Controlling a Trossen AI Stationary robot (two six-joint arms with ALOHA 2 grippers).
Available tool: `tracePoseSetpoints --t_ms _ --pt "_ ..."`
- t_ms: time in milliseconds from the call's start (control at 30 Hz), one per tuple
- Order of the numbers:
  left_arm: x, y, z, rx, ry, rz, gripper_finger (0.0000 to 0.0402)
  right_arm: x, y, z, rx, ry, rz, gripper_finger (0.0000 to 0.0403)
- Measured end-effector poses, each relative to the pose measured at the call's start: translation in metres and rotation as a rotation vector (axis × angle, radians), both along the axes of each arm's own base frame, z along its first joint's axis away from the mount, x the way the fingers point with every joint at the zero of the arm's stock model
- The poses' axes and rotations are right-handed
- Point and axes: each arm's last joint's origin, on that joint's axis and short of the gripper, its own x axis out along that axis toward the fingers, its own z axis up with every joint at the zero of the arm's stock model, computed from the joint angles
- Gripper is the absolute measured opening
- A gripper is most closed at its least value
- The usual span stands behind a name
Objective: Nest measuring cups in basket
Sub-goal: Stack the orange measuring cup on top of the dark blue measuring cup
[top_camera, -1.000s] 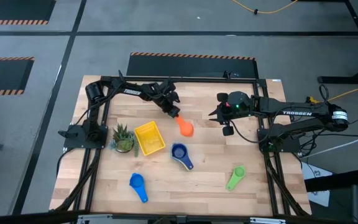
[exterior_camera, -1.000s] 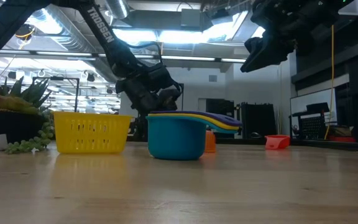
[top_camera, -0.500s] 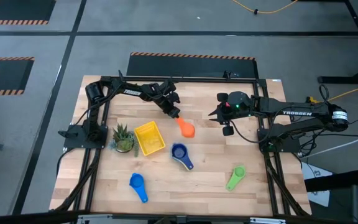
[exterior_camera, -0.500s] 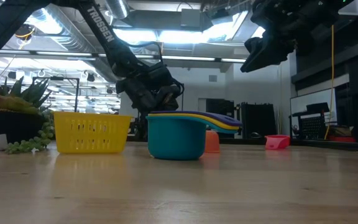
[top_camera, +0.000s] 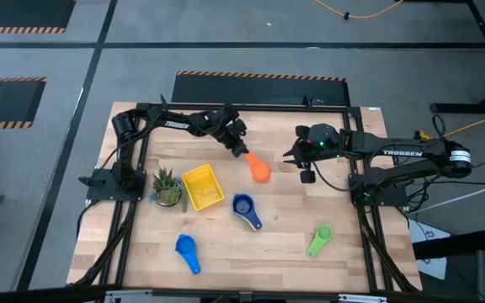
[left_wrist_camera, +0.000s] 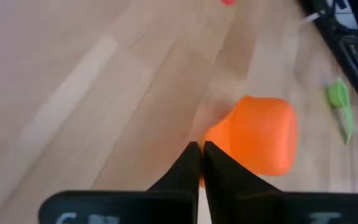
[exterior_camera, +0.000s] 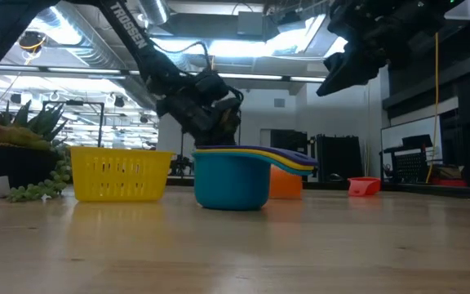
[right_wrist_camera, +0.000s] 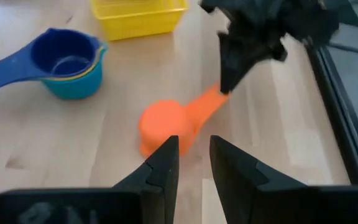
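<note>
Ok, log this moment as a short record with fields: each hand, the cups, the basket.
left hand: shut on the orange cup's handle, at the table's far middle
orange cup: upside down, between the two arms
right hand: open, holding nothing, beside the orange cup
stacked cups: dark blue cup on top, nested on the table right of the basket
light blue cup: alone near the front edge
green cup: alone at front right
basket: yellow, no cups inside, beside the plant
</note>
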Motion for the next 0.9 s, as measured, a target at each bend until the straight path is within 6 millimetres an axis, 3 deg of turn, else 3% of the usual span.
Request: tracePoseSetpoints --t_ms 300,567,733,900 --pt "-0.013 -0.015 0.078 0.180 -0.178 -0.027 0.0001 -0.001 -0.004 0.000 -0.040 0.007 -0.154 0.0096" --pt "-0.040 -0.056 0.147 0.509 -0.213 -0.001 0.0001 -0.001 -0.005 0.001 0.087 -0.025 -0.269 0.0096" --pt "-0.059 -0.091 0.172 0.732 -0.121 0.053 0.0000 -0.003 -0.014 0.002 0.142 -0.053 -0.356 0.0096" --pt "-0.068 -0.124 0.182 0.929 -0.025 0.106 0.0000 0.004 -0.032 0.012 0.184 -0.226 -0.449 0.0096"
